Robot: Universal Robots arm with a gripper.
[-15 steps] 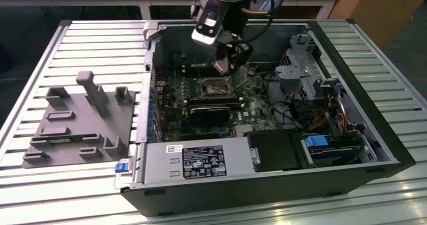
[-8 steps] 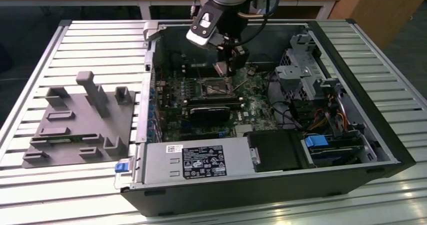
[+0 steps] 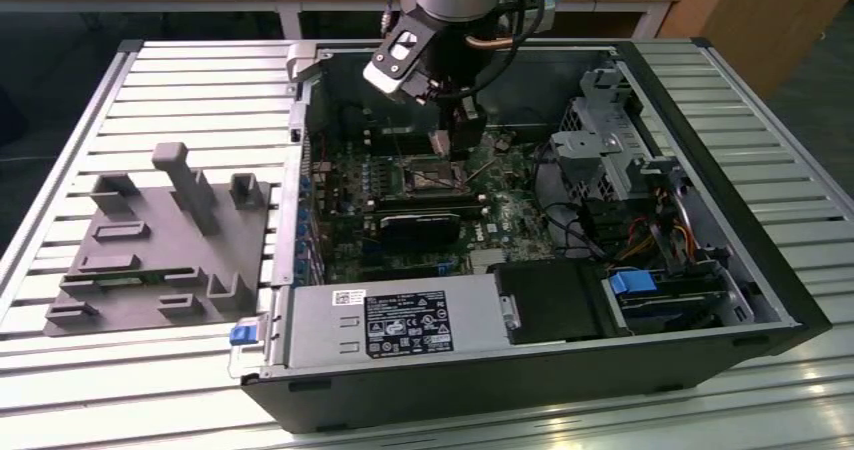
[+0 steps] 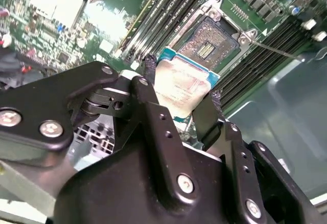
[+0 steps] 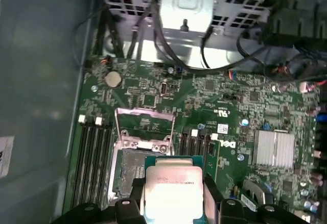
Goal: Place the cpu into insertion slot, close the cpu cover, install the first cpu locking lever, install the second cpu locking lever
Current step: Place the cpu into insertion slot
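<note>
Starting on the exterior view's left, we find a grey fixture block (image 3: 160, 232) lying well apart from the gripper (image 3: 454, 140), outside the open computer case (image 3: 534, 370). Moving across, the gripper hangs inside the case above the green circuit board (image 3: 514, 220), with the insertion slot (image 3: 430, 177) just beneath its fingertips. Beyond it, on the exterior view's right, the drive cage (image 3: 601, 150) stands clear of the arm. In both wrist views we see the gripper clamped on the cpu (image 4: 181, 89), one finger on each of two opposite edges, metal top facing the camera. The chip is held off the board and is not yet seated. In the second wrist view the bare socket lies just ahead of the fingertips, flanked by long black memory slots (image 4: 168, 9). The cpu cover (image 5: 145, 143) is swung up on the far side of the slot in the first wrist view, and a thin locking lever (image 4: 271, 48) juts out to one side. We judge the first step, placing the chip, to be the one in hand. As we read it, that placement calls for squaring the chip's edges with the socket rim and keeping it level while it goes down, with no sideways drag across the contacts.
</note>
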